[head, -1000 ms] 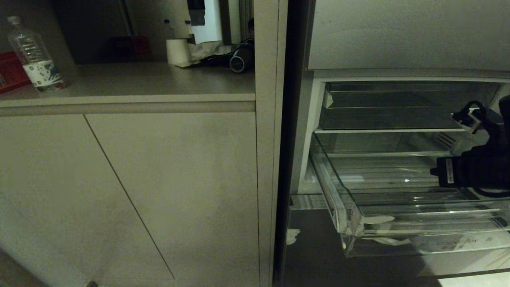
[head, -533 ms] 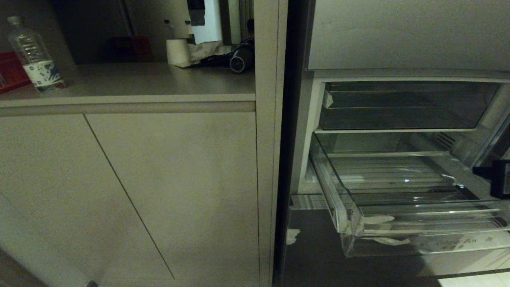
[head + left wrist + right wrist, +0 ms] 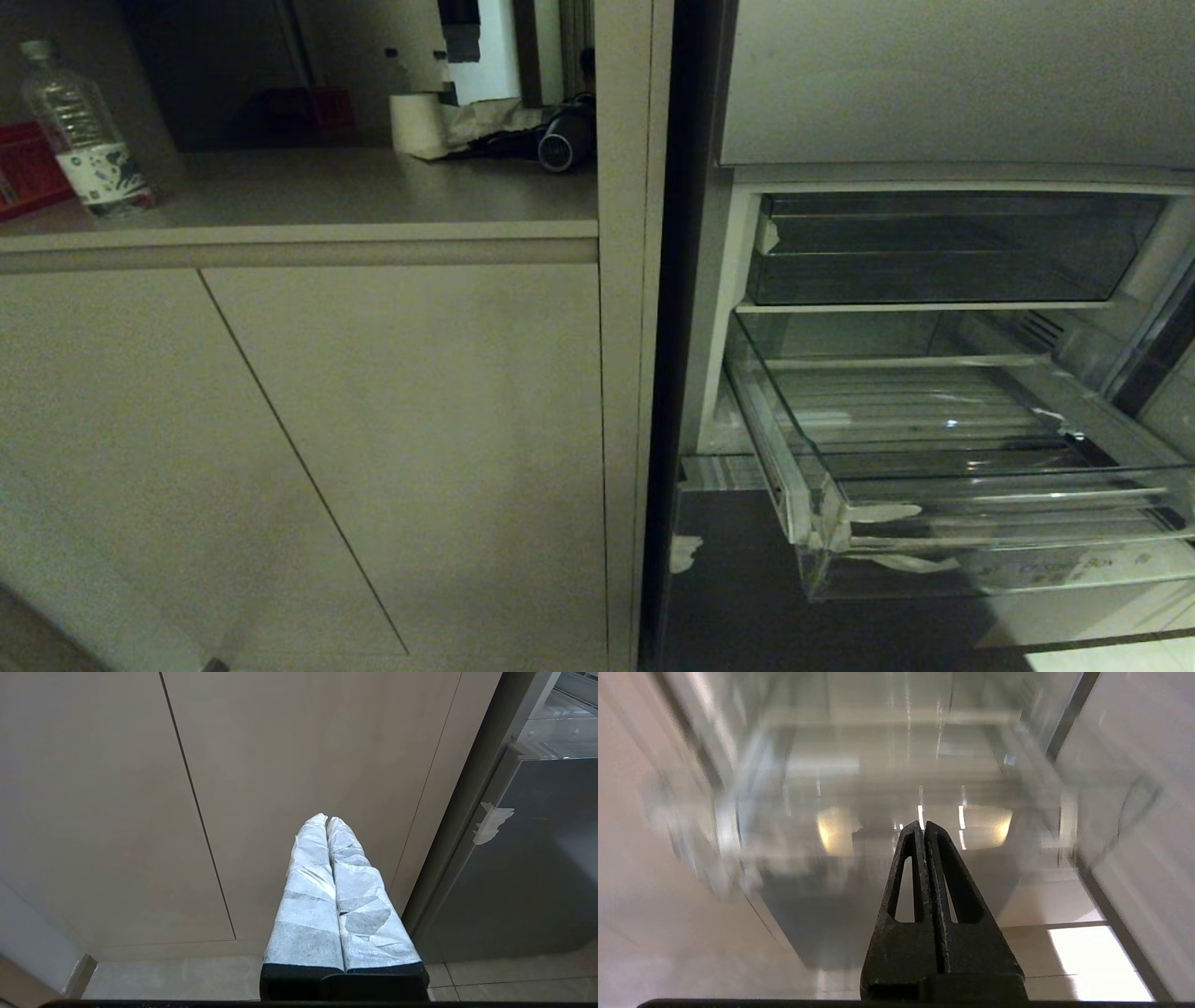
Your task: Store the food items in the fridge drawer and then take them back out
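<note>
Open fridge beside tan cupboards, clear fridge drawer (image 3: 971,485) pulled out.

A water bottle (image 3: 82,131) stands on the smooth counter (image 3: 327,187). The right gripper (image 3: 923,828) is pressed together, holding nothing, pointing at the ribbed drawer. The left gripper (image 3: 327,820), wrapped in crinkly white, is pressed together near the cupboard door (image 3: 280,765).

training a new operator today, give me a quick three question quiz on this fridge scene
1. True or false: the fridge drawer is pulled out and holds food.
2. Where does the water bottle stand? A) in the drawer B) on the counter left of the fridge C) on the floor
3. How do the fingers of the left gripper and the right gripper stand?

Key
1. False: it is pulled out, but no food shows in it.
2. B
3. Both pairs are pressed together, holding nothing; the left points at the cabinet doors, the right at the drawer.
</note>
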